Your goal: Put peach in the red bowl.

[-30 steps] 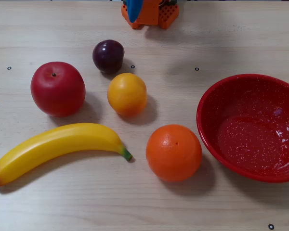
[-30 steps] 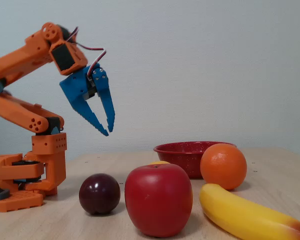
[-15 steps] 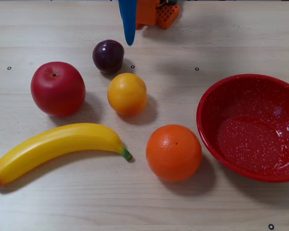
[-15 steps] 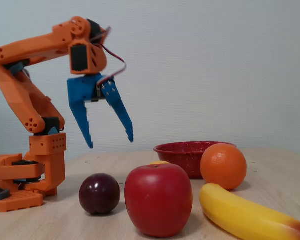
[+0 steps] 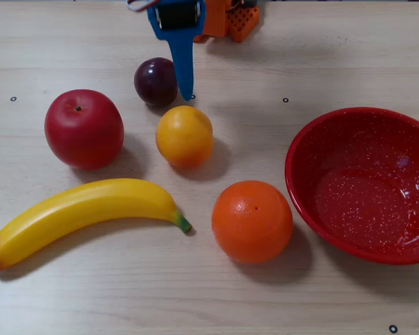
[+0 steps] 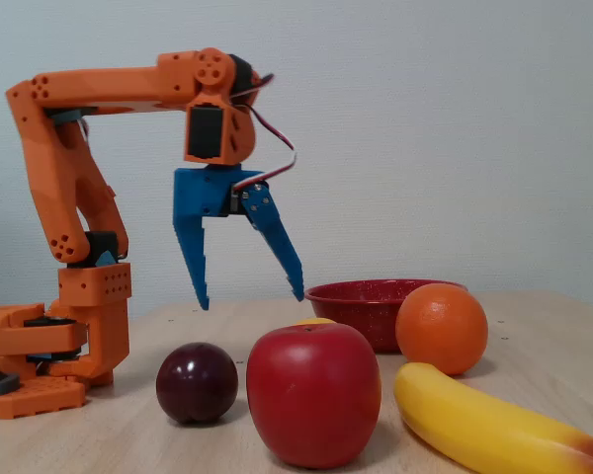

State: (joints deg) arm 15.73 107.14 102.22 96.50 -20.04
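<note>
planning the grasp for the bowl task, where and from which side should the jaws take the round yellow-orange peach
Grip the smooth round yellow-orange peach across its widest middle, coming down from above. It is a plain ball with no handle but sits close to a neighbour, so not every jaw axis is clear. The dark purple plum lies close behind it in the top-down fixed view, so keep the fingers off that side. The blue gripper hangs open above the table.

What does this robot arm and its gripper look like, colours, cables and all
In the low fixed view the arm is bright orange plastic with round joints and small screw holes, on a blocky orange base. A black servo sits at the wrist. The gripper is blue, with two long tapering pointed fingers. Thin red and white wires loop beside it.
</note>
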